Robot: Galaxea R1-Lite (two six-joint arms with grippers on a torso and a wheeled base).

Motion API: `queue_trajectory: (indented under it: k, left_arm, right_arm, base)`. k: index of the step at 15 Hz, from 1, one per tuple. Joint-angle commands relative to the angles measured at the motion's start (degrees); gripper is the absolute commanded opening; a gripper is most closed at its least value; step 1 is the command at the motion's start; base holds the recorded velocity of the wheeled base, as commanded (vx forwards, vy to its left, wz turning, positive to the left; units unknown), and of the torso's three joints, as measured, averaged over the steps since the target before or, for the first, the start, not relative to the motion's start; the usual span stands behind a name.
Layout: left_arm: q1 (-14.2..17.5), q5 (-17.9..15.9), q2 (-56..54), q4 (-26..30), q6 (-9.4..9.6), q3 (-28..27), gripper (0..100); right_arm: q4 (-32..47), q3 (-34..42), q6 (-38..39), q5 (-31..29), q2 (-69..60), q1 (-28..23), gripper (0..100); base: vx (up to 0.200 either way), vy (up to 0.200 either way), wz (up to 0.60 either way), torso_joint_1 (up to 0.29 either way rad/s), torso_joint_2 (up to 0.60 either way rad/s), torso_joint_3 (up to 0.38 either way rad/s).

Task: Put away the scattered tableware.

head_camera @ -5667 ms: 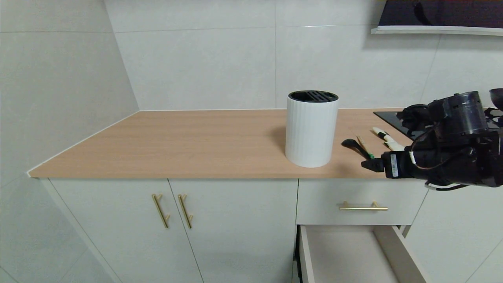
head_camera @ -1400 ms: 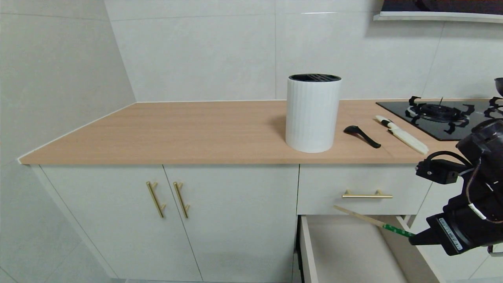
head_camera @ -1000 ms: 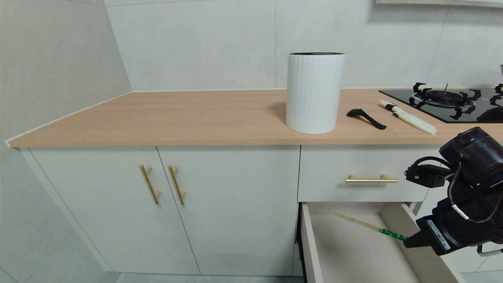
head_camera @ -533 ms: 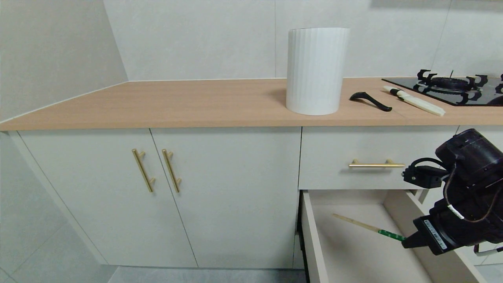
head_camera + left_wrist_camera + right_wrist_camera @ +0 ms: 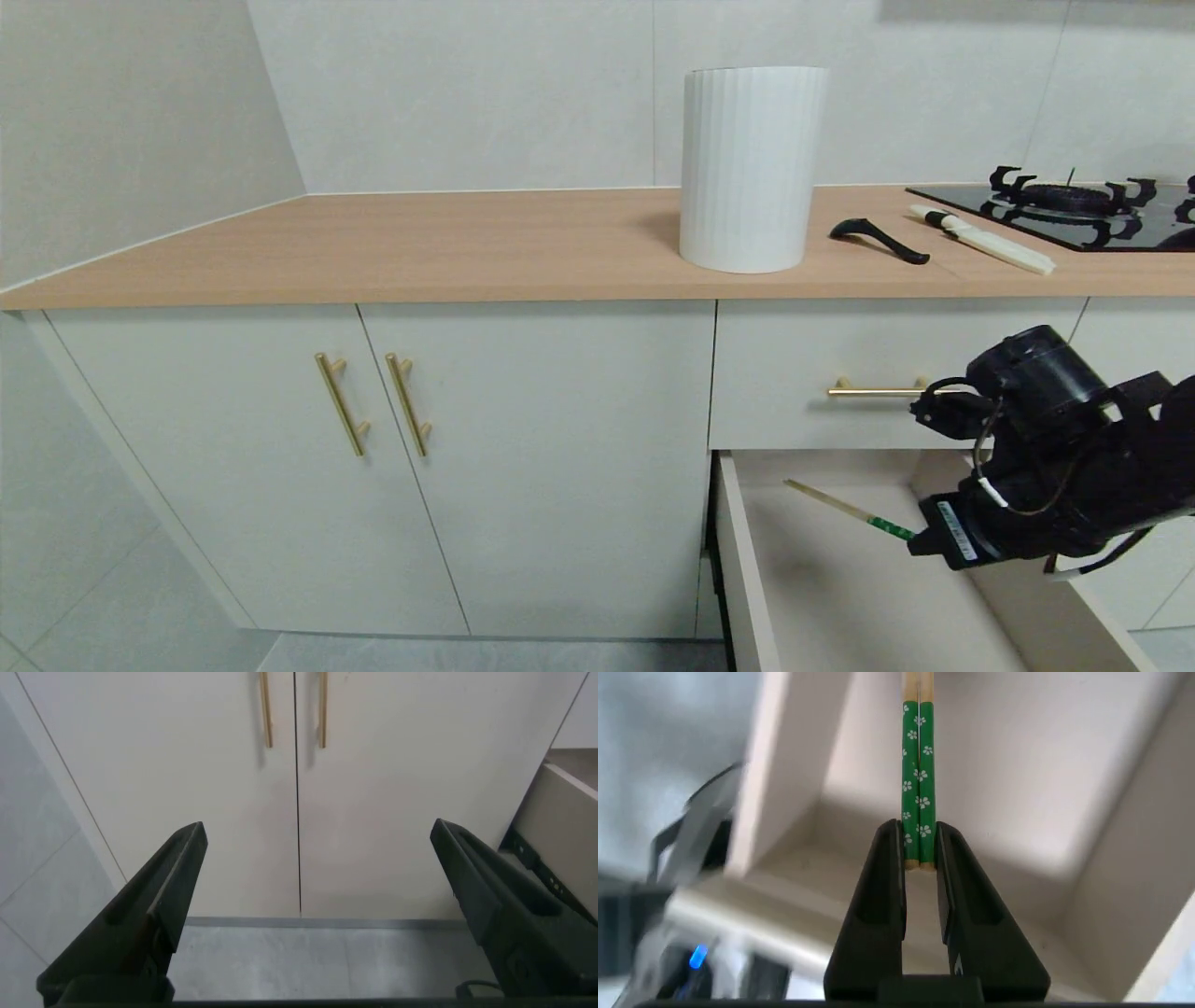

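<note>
On the head view I see my right gripper (image 5: 920, 546) holding the chopsticks (image 5: 840, 506) over the open drawer (image 5: 738, 560); a black spoon (image 5: 878, 240) and a knife (image 5: 980, 250) lie on the countertop (image 5: 467, 243). Left wrist view: my left gripper (image 5: 318, 896) is spread wide. Right wrist view: jaws clamped on the chopsticks' green ends

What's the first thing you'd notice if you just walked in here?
The right gripper pinching green-ended chopsticks over the open drawer, low on the right. Then the tall white holder on the counter, with a black spoon and a pale knife lying beside it.
</note>
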Motion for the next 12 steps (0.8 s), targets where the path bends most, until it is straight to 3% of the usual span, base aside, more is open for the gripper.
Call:
queue_trajectory:
  k: [1, 6, 12]
  left_arm:
    - [0.0, 0.0, 0.1, 0.0, -0.01, 0.0, 100]
    - [0.0, 0.0, 0.0, 0.0, -0.01, 0.0, 100]
    - [0.0, 0.0, 0.1, 0.0, -0.01, 0.0, 100]
  right_arm:
    - [-5.9, 0.3, 3.8, -0.8, 10.4, -0.2, 0]
    - [-19.2, 1.9, 8.0, -0.9, 22.0, 0.2, 0]
    - [-24.7, 1.7, 8.2, -1.7, 30.3, 1.3, 0]
  base:
    - [0.000, 0.000, 0.00, 0.000, 0.00, 0.000]
    - [0.000, 0.000, 0.00, 0.000, 0.00, 0.000]
    - [0.000, 0.000, 0.00, 0.000, 0.00, 0.000]
